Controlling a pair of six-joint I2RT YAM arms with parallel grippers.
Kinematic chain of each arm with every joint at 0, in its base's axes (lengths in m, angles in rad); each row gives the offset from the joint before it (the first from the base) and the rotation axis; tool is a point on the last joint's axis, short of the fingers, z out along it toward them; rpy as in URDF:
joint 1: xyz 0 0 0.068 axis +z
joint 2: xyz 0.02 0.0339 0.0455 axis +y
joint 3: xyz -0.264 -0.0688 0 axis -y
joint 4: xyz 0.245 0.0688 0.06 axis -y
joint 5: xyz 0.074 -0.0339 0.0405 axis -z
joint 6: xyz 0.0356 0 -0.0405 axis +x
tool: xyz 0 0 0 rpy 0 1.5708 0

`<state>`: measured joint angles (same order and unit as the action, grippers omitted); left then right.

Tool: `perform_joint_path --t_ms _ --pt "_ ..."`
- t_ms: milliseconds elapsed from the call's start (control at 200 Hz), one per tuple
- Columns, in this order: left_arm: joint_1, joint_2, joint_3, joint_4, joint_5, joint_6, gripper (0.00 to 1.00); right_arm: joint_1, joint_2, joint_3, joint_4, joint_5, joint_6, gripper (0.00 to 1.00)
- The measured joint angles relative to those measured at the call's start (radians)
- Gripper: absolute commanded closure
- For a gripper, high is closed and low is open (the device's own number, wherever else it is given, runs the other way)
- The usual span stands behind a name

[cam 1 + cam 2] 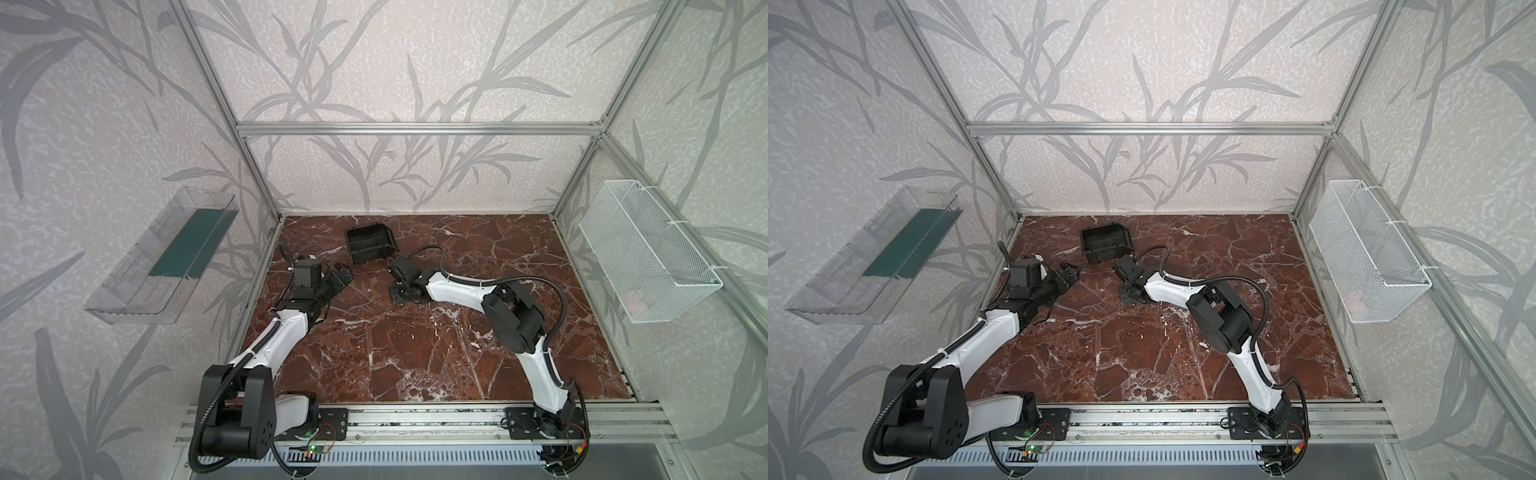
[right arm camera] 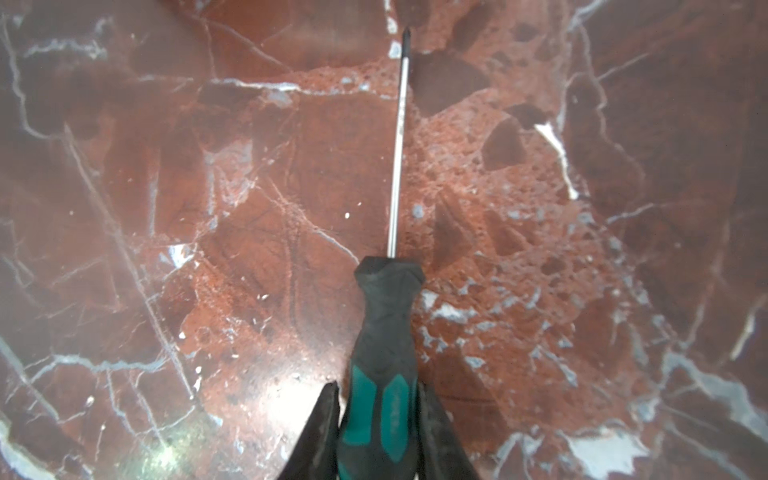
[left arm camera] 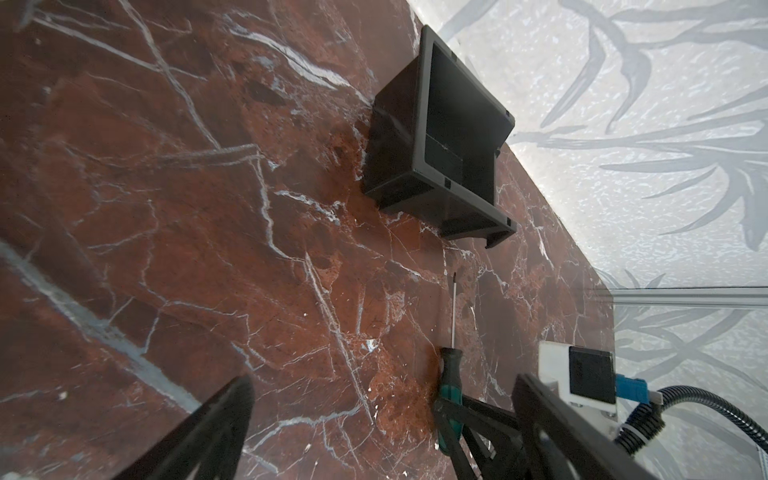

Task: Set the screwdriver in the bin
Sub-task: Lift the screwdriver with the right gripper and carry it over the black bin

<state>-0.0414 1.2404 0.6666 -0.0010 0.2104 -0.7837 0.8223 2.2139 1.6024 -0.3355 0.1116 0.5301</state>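
Leaf-patterned walls and aluminium framing around a red-brown marble tabletop (image 1: 415, 353). High on the side walls, well away from both sets of jaws: a clear plastic tray (image 1: 162, 257) and a white wire-mesh basket (image 1: 648, 249), neither part of the job.

Next in size, the black open-top bin (image 1: 372, 254), upright on the marble, mouth up. Sits near the right gripper (image 1: 399, 293), just beyond it and a little toward the left arm's side. Near the left gripper (image 1: 338, 278) too, with bare marble between. Nothing visible inside the bin (image 3: 390, 137) from the left wrist.

Left gripper: jaws spread wide, holding nothing, aimed across the marble toward the bin.

Right gripper (image 2: 378, 415): jaws clamped on the screwdriver (image 2: 386, 332), pinching the teal band toward the butt of the handle, one finger on each flank. Black handle neck and thin shaft running straight ahead out of the jaws, tip farthest from them. Low at the marble; lifted or resting, cannot tell. Hidden under the wrist in both top views. Plain from the left wrist: screwdriver (image 3: 452, 374) with its shaft pointing roughly toward the bin's near end, tip well short of it.

Judged from this: grasp made, carry not yet begun. Coming move hinges on the long axis. With the bin lying ahead of the tip, probably a lift above the rim, a short reach forward, then a release with the shaft along the bin's length. Right arm nearer and holding the tool; no call for the left.
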Motion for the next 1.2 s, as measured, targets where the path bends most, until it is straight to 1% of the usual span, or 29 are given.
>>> perform_joint_path --t_ms 90,225,370,470,585,705,850,1025,1200 --pt "-0.006 0.002 0.015 -0.028 -0.024 0.013 0.01 0.000 -0.007 -0.018 0.010 0.008 -0.008 0.90" --pt "-0.022 0.023 0.053 -0.042 -0.040 0.023 0.01 -0.019 -0.045 -0.084 0.041 -0.002 -0.029 0.97" --pt "-0.036 0.056 0.073 -0.035 -0.044 0.023 0.01 -0.074 -0.084 -0.122 0.014 -0.018 -0.098 0.98" --pt "-0.039 0.087 0.084 -0.036 -0.032 0.020 0.01 -0.124 -0.098 -0.123 -0.016 -0.035 -0.171 0.98" --pt "-0.040 0.106 0.088 -0.030 0.000 0.006 0.01 -0.175 -0.121 -0.109 -0.019 -0.092 -0.287 0.98" --pt "-0.043 0.106 0.091 -0.030 0.030 -0.003 0.01 -0.193 -0.127 -0.041 0.010 -0.148 -0.430 0.98" --pt "-0.043 0.103 0.097 -0.037 0.056 -0.004 0.01 -0.195 -0.108 0.108 0.054 -0.235 -0.565 0.98" --pt "-0.043 0.093 0.097 -0.036 0.097 -0.014 0.01 -0.203 -0.020 0.282 0.109 -0.316 -0.679 0.96" --pt "-0.043 0.088 0.097 -0.037 0.129 -0.023 0.01 -0.204 0.109 0.364 0.153 -0.357 -0.759 0.94"
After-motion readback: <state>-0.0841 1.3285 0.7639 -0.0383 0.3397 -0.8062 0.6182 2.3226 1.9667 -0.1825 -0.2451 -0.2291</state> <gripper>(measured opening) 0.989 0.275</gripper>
